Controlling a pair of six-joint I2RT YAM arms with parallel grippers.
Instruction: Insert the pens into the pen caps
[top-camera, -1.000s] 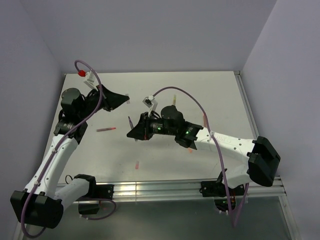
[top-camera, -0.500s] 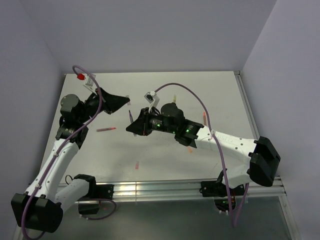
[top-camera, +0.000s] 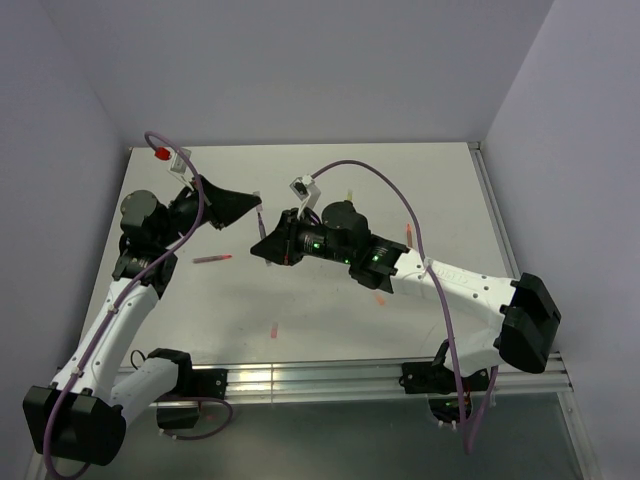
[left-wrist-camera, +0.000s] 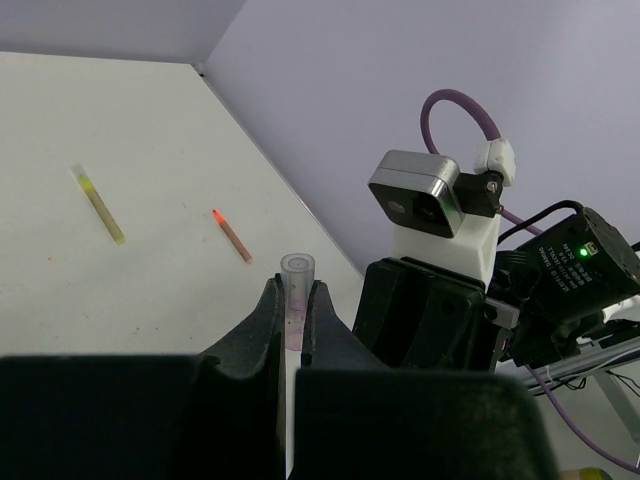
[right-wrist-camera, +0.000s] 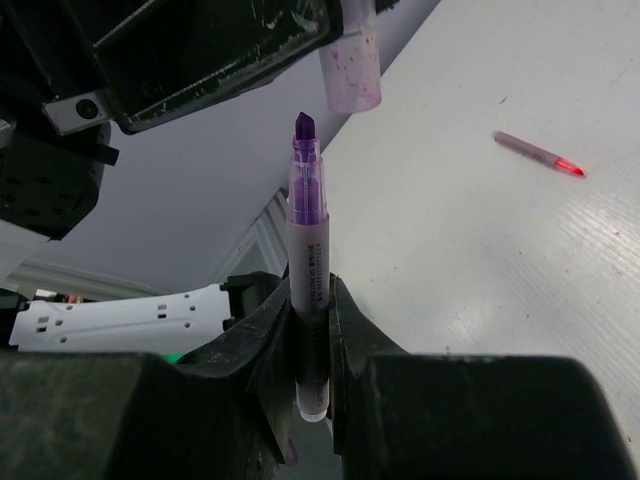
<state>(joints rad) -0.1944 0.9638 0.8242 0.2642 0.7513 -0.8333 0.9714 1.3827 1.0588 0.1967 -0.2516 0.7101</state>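
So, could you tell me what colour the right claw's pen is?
The pen is purple, clearest in the right wrist view.

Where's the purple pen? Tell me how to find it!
Start at the white table, then follow the right arm to the right gripper at its end. Squeezed in it is the purple pen, its pointed tip close to the pale purple cap. The reddish pen lies flat on the table; this one is held in the air.
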